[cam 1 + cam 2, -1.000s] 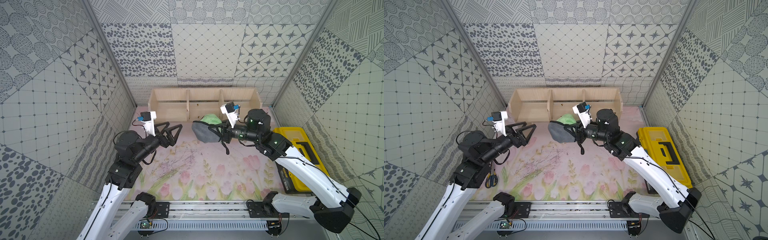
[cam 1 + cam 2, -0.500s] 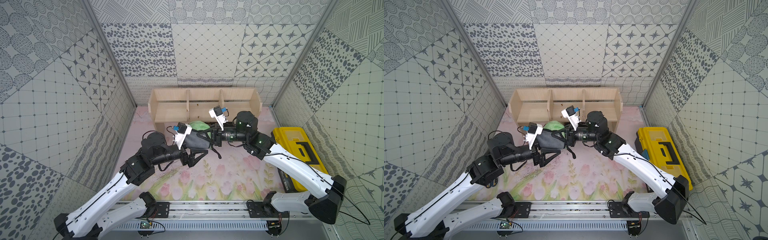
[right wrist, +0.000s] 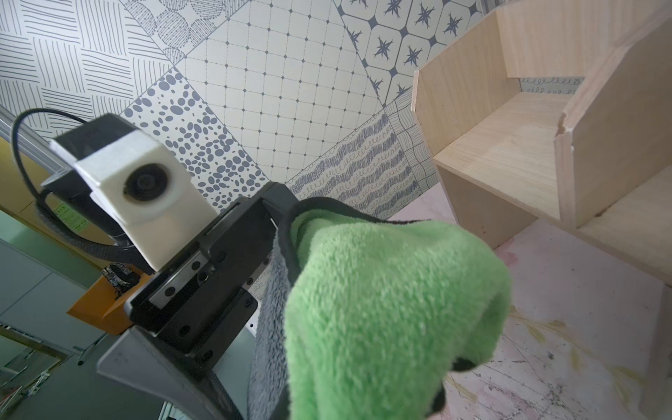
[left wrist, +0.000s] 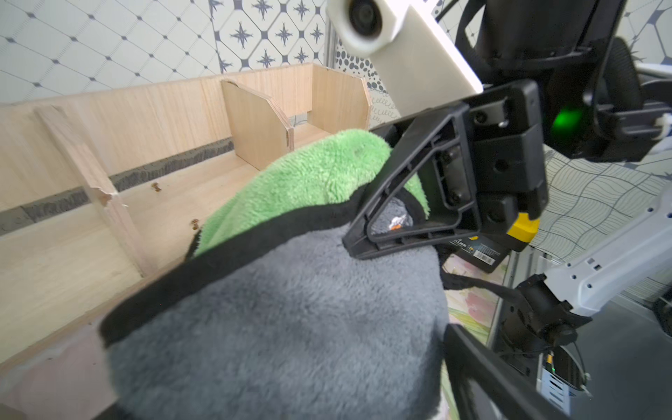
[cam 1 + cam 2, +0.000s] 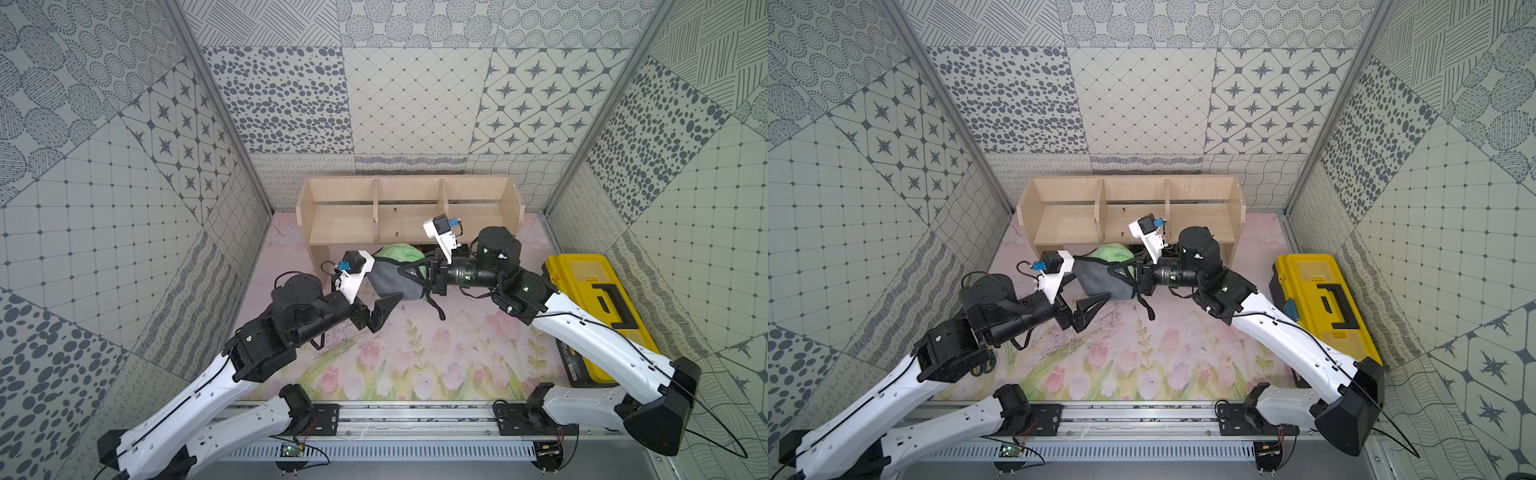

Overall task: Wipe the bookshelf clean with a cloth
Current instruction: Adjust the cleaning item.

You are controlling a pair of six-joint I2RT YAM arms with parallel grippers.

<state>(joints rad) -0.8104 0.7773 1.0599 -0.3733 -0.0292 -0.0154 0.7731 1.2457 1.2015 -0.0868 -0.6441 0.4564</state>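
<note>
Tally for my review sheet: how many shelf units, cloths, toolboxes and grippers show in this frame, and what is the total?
bookshelf: 1
cloth: 1
yellow toolbox: 1
grippers: 2 (left gripper open at the cloth; right gripper shut on it)
Total: 5

Robot lab cell, patterned panel walls (image 5: 415,104)
</note>
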